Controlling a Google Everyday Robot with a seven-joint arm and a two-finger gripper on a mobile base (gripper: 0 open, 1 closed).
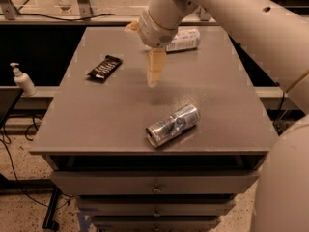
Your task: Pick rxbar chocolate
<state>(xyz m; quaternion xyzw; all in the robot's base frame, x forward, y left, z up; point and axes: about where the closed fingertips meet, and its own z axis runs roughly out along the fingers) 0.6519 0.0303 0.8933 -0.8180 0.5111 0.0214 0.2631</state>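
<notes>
The rxbar chocolate (105, 67), a flat black bar with white lettering, lies on the far left part of the grey table (96, 124). My gripper (154, 80) hangs from the white arm over the middle of the table, pointing down. It is to the right of the bar and apart from it, holding nothing that I can see.
A silver can (173, 125) lies on its side near the table's front edge. A clear plastic bottle with a pale label (184, 39) lies at the back, partly behind the arm. A white pump bottle (21, 79) stands left of the table. Drawers are below the tabletop.
</notes>
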